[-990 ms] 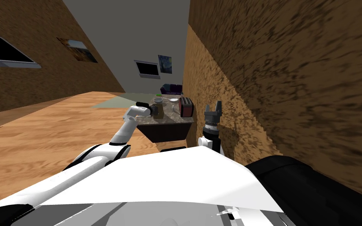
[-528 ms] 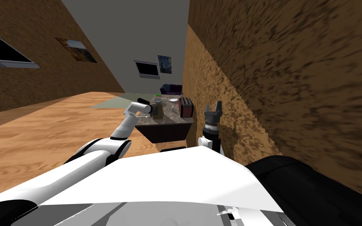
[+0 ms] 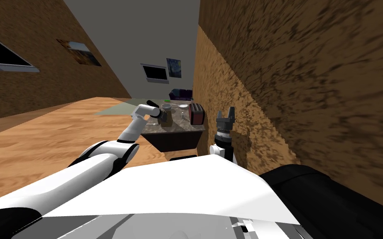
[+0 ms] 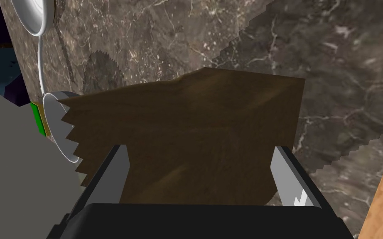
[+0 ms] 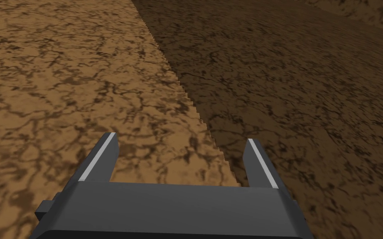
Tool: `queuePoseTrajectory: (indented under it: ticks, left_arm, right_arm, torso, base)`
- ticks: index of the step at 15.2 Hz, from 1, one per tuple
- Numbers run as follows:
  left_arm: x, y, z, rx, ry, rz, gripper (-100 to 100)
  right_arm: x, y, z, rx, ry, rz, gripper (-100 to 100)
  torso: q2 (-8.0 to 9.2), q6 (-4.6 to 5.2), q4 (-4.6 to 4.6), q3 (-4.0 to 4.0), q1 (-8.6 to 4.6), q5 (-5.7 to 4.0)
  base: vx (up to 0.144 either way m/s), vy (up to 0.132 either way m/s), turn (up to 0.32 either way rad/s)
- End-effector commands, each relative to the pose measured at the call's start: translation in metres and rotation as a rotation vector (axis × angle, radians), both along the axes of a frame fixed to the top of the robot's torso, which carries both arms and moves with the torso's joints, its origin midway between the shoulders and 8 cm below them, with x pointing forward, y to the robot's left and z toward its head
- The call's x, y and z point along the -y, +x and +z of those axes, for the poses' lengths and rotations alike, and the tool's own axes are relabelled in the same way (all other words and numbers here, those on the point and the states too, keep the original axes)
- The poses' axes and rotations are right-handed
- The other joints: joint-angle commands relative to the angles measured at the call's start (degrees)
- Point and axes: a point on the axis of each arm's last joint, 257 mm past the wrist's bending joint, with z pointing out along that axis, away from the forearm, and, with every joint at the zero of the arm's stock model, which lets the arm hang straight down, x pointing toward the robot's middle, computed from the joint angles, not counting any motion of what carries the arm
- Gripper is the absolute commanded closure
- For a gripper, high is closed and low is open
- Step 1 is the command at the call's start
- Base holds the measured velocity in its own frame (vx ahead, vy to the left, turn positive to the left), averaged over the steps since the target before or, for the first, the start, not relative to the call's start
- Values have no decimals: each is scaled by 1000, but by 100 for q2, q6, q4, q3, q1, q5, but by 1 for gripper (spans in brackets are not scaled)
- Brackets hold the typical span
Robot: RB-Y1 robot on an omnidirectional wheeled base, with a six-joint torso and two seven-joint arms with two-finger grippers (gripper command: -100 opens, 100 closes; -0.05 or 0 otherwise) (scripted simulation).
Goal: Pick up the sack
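Brown sack [image 4: 195, 137] upright on dark marbled worktop [image 4: 228, 41] at eleven o'clock, between spread left fingers [image 4: 116, 166]. Likely light, soft, easily crumpled; best gripped across flat sides near the top. Right fingers [image 5: 102, 159] spread, one o'clock.

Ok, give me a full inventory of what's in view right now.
sack: one, brown, on the table between the left claw's fingers
table: one, dark marbled top, beside the brown wall
red box: one, red with dark ends, on the table beside the sack
white dishes: two, on the table beyond the sack
green item: one, table's far edge, too small to identify
sofa: one, purple, past the table
wall pictures: two, one to my left, one far ahead
left claw: grey fingers open, straddling the sack
right claw: grey fingers open, raised beside the table, facing the wall
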Motion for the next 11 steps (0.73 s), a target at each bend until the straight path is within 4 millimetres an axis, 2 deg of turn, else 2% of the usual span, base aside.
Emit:
queuePoseTrajectory:
  ticks: [1,11]
  left_arm:
    - [-2,-4,0,-45,10,3,-100]
    - [-9,-24,6,-219,50,14,-100]
  right_arm:
    - [0,0,0,0,0,0,0]
    - [0,0,0,0,0,0,0]
  torso:
    - [0,0,0,0,0,0]
    - [-6,0,-1,-3,-1,0]
  base:
    - [35,-6,-15]
    - [33,-6,-10]
